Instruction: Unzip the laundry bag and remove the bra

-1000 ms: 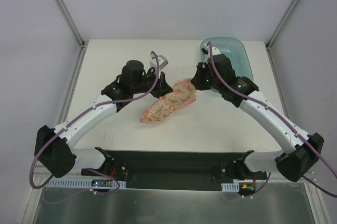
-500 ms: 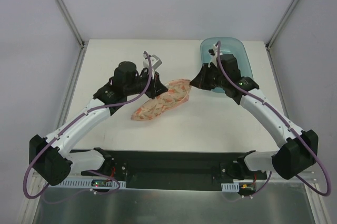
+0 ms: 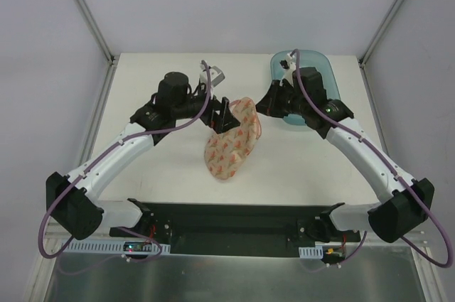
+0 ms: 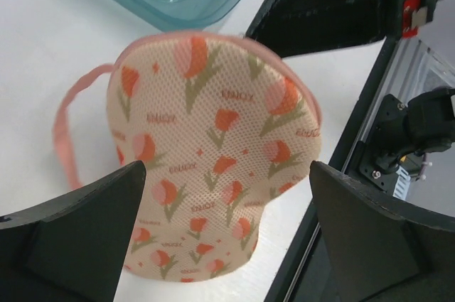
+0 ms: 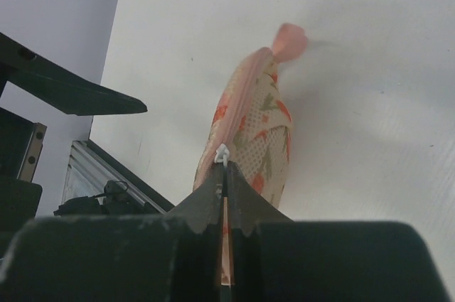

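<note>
**A:** Start big. Where does everything sit on the table?

**B:** The teal basin is at the far right corner, and nothing shows in the part the right arm leaves uncovered. The laundry bag is mid-table. Its long axis runs from its top end, by the two grippers, down toward the near edge.

**A:** Who has it?

**B:** The right gripper is closed tight at the bag's top end, with the white zip pull at its fingertips. The left gripper is spread wide and holds nothing. It faces the bag's broad printed side from just beside it.

**A:** And the bra?

**B:** It can't be seen. The pink edging looks closed, so it is probably inside, and the left arm likely needs to pinch the bag opposite the pull.
</note>
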### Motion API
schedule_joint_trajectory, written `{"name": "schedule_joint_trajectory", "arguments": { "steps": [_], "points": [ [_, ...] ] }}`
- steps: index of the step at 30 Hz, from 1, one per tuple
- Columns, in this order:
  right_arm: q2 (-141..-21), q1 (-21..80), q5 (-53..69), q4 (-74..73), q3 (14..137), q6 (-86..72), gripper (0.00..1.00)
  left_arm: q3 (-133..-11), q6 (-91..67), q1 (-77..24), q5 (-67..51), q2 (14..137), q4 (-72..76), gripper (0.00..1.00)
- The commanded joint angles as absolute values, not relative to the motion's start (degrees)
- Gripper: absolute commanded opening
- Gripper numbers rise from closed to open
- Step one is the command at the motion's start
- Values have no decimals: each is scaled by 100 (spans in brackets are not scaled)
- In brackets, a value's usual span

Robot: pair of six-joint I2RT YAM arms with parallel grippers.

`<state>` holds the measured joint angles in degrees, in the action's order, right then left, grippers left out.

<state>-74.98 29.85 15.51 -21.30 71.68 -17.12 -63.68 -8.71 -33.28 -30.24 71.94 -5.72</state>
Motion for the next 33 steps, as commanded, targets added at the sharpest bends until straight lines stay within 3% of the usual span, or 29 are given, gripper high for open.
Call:
{"name": "schedule_joint_trajectory", "arguments": {
  "steps": [1,4,9,16,25,33],
  "points": [
    [-7339,3120,1442,-2381,7689,-1749,1,-7258,-563,-3287,-3384,7356,-764,99],
    [-7418,3164,1345,-2609,7909,-1819,1,-7786,-632,-3313,-3481,7541,-1054,99],
    [-7506,3164,1143,-2786,8199,-2362,1,-7928,-747,-3568,-2516,7322,-1195,99],
    [-8015,3173,1257,-2857,8982,-2786,1,-7963,-599,-3630,-2672,7233,-1265,99],
    [-8042,3208,1318,-2681,8868,-2891,1,-8129,219,-3656,-2136,7813,-1371,99],
    [-8051,3208,1336,-2707,8851,-2865,1,-8569,141,-3717,-2373,8305,-1380,98]
  ]
}}
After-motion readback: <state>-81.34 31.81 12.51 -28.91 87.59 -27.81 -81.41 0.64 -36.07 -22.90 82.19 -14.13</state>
